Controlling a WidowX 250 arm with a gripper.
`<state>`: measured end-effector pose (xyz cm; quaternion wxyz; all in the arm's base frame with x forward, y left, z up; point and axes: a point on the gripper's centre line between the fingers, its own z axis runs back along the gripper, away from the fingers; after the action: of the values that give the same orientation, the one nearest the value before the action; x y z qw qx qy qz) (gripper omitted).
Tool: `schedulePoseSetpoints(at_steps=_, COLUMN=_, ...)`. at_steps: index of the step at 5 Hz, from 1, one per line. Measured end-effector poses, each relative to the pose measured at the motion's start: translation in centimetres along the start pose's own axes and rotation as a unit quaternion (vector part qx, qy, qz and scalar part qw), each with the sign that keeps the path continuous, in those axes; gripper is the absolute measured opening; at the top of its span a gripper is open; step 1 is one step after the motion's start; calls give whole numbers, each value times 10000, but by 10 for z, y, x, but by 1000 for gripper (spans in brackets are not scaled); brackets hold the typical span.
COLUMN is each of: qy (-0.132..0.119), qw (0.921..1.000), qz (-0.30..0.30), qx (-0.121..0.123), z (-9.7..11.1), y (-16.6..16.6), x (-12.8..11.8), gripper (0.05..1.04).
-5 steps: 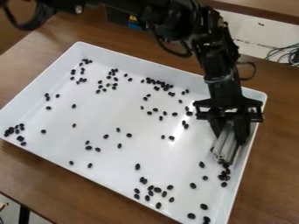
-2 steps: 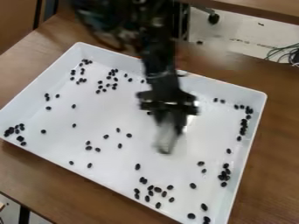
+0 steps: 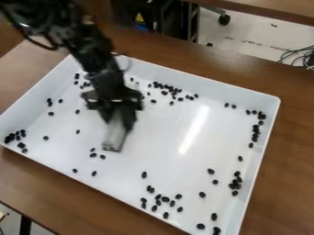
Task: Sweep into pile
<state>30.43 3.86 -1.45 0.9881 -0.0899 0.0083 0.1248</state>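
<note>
My gripper (image 3: 116, 121) hangs over the left-centre of the white tray (image 3: 165, 158), shut on a pale brush-like sweeper (image 3: 114, 134) that points down toward the tray floor. Black beans lie scattered in the tray: a cluster (image 3: 165, 86) along the far wall, a line (image 3: 255, 130) by the right wall, a group (image 3: 235, 184) lower on the right, another (image 3: 158, 200) near the front edge, and a clump (image 3: 14, 137) in the left corner. Loose beans lie around the sweeper's lower end. The arm hides part of the tray's far left.
The tray stands on a brown wooden table (image 3: 294, 151), its raised rim on all sides. Behind the table are a dark box with a warning label (image 3: 140, 18), a caster wheel (image 3: 224, 19) and cables (image 3: 299, 56) at the right.
The gripper and sweeper have moved from the tray's right side across to the left-centre. Beans formerly in the middle right are gone from there, and a line of beans shows along the right wall.
</note>
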Motion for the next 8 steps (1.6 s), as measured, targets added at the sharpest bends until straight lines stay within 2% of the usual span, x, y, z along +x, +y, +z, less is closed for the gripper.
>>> schedulePoseSetpoints(at_steps=1, qy=77, qw=9995, qz=73, qx=286, z=11, y=53, x=1, gripper=362)
schedulePoseSetpoints(at_steps=2, qy=47, qw=9991, qz=-52, qx=408, z=26, y=99, x=9, gripper=362)
schedulePoseSetpoints(at_steps=3, qy=153, qw=9983, qz=-299, qx=467, z=29, y=100, x=8, gripper=362)
schedulePoseSetpoints(at_steps=4, qy=154, qw=9975, qz=-621, qx=305, z=31, y=78, x=4, gripper=362)
schedulePoseSetpoints(at_steps=5, qy=-71, qw=9942, qz=-1064, qx=99, z=37, y=36, x=12, gripper=362)
schedulePoseSetpoints(at_steps=6, qy=-14, qw=9867, qz=-1620, qx=93, z=35, y=-15, x=11, gripper=362)
schedulePoseSetpoints(at_steps=7, qy=36, qw=9731, qz=-2305, qx=-14, z=38, y=-67, x=11, gripper=362)
schedulePoseSetpoints(at_steps=8, qy=202, qw=9521, qz=-3045, qx=-172, z=34, y=-115, x=-4, gripper=362)
